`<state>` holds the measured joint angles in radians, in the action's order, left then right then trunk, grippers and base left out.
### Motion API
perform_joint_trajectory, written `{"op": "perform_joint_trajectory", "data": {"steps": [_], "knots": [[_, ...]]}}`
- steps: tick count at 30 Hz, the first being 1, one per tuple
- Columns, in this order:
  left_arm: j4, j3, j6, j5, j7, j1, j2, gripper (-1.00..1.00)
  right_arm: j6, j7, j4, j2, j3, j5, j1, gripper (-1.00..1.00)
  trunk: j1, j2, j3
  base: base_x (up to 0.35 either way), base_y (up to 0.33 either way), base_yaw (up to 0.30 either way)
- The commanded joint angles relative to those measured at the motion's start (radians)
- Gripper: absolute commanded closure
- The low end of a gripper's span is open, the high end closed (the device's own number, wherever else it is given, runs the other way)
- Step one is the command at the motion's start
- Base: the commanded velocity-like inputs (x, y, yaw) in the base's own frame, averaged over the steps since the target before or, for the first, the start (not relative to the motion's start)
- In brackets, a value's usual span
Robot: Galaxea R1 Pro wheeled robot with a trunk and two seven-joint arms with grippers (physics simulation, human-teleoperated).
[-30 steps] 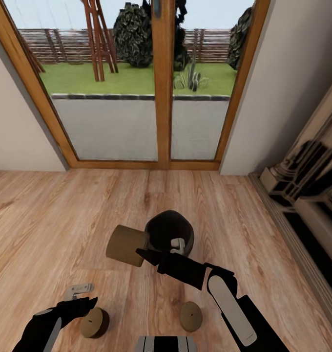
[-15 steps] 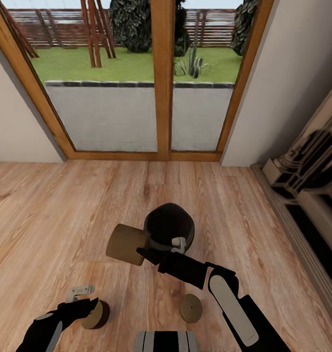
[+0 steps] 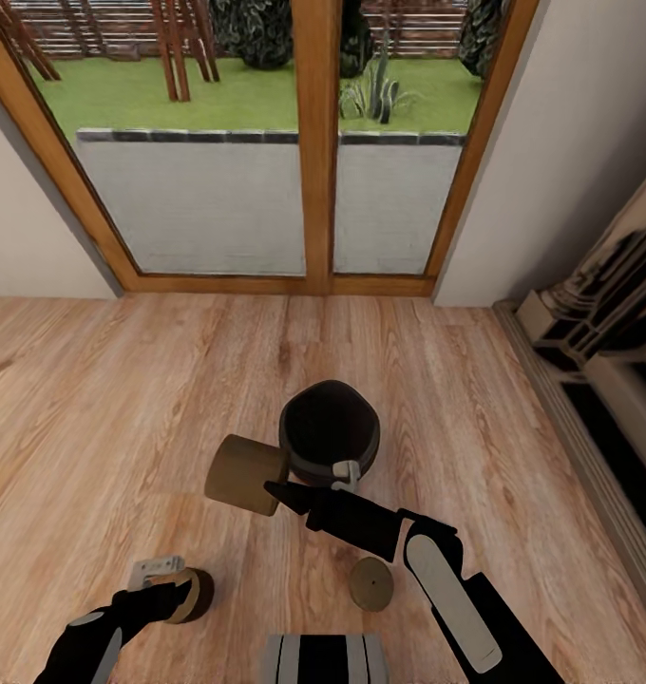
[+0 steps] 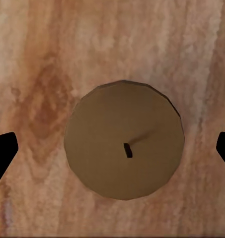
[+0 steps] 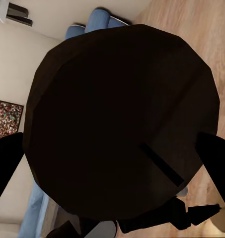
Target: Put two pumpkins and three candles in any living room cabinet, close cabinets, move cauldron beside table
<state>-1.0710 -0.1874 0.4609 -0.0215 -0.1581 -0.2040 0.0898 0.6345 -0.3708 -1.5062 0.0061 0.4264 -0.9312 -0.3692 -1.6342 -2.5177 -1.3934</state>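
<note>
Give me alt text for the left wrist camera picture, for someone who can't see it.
A tan round candle with a short dark wick stands on the wood floor, seen straight from above. The left pincer is open, its two dark fingertips wide on either side, not touching it.

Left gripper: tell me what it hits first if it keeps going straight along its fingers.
Most likely the candle standing on the wood floor. In the wrist view it sits centred between the open fingertips of the left gripper, wick end facing the camera. How far off is unclear.
</note>
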Motion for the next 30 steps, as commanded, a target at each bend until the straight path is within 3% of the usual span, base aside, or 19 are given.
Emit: {"op": "perform_joint_trajectory", "data": {"steps": [1, 13, 30], "knots": [[0.000, 0.001, -0.001, 0.000, 0.000, 0.000, 0.000, -1.00, 0.001, 0.000, 0.000, 0.000, 0.000, -0.003, 0.000, 1.00, 0.000, 0.000, -0.004, 0.000, 0.000, 0.000], [0.041, 0.004, -0.055, 0.001, 0.000, 0.000, -0.005, -1.00, 0.001, 0.001, 0.000, 0.002, 0.001, -0.003, 0.000, 1.00, -0.006, -0.003, -0.050, 0.000, 0.000, 0.000], [0.045, 0.021, -0.057, 0.001, 0.002, 0.000, -0.006, -1.00, 0.001, 0.001, 0.000, 0.002, 0.002, -0.003, 0.000, 1.00, -0.006, -0.003, -0.050, 0.019, -0.022, 0.000]]}}
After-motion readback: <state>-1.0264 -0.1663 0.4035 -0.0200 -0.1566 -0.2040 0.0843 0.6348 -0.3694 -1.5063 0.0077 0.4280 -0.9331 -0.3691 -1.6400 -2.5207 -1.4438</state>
